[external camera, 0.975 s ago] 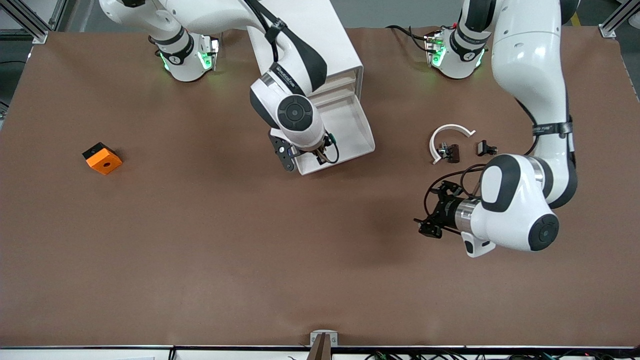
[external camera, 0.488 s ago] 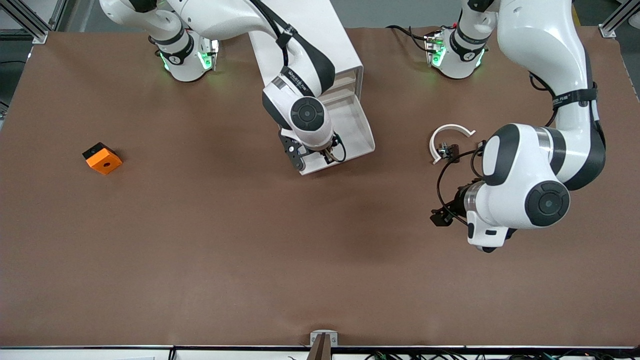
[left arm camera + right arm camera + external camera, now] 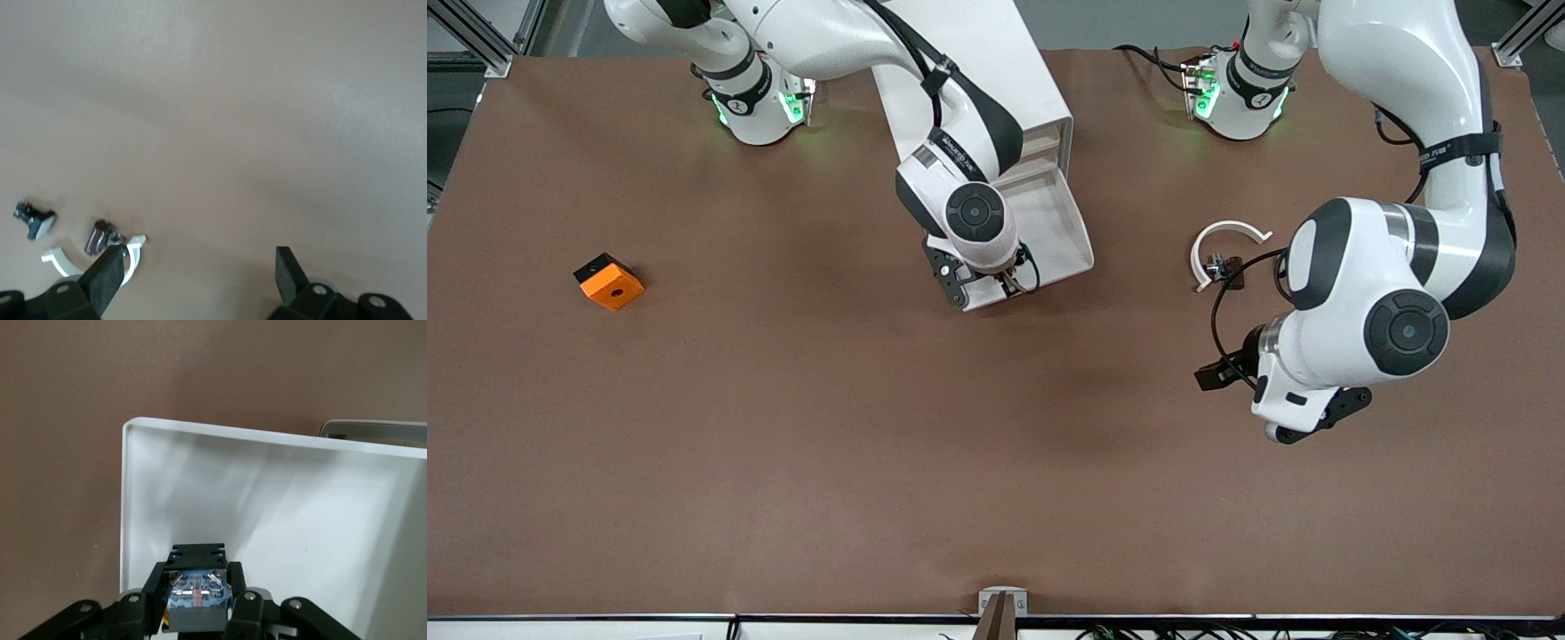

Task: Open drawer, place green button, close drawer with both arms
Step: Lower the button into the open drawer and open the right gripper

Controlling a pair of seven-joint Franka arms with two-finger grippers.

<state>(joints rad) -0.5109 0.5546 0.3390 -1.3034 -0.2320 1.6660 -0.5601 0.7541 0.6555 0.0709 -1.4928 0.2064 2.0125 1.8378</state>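
The tall white box cabinet [image 3: 996, 84] lies between the two arm bases, with one shallow white tray drawer [image 3: 1049, 233] pulled out toward the front camera. The right arm's black two-finger gripper [image 3: 1003, 283] hangs over the front edge of that open drawer; in the right wrist view its fingers [image 3: 240, 587] are clamped on a small blue-grey block [image 3: 197, 603] with metal contacts showing, which is probably the push button seen from its underside, though its green cap is hidden. The white floor of the tray [image 3: 280, 513] lies directly below that block. A black band on the right arm's forearm carries small white lettering, too fine to read. The left arm's black two-finger gripper [image 3: 1218, 372] hovers over bare brown table toward the left arm's end, and in the left wrist view its fingers [image 3: 110, 280] stand wide apart with nothing between them. Near it on the table lie a white curved plastic arc [image 3: 1223, 244] and a small dark brown clip piece [image 3: 1230, 269] touching the arc's inner side. An orange cube with a black side [image 3: 609, 282] rests well apart, toward the right arm's end.
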